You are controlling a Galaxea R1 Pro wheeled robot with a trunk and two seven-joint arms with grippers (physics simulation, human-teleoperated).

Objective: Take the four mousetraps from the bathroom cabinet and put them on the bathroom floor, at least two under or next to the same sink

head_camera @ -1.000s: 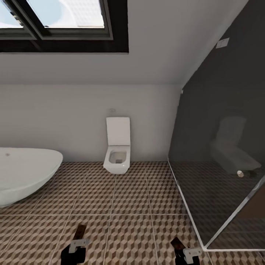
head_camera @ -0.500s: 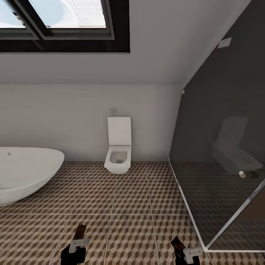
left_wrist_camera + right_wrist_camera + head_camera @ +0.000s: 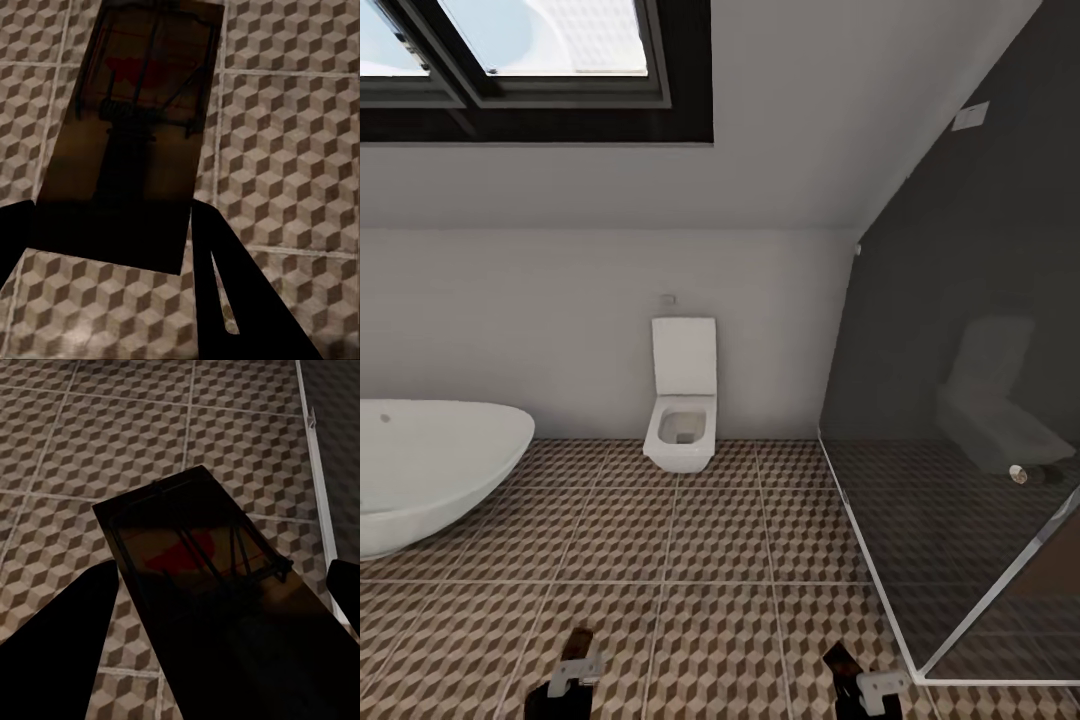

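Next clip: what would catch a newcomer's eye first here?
Probably the white toilet against the far wall, between the white bathtub on the left and the dark glass shower on the right. Then the cube-patterned floor, and a mousetrap in each gripper: the left and the right.

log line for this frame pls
left gripper: holds mousetrap | right gripper: holds mousetrap | above tiled floor | ahead: toilet
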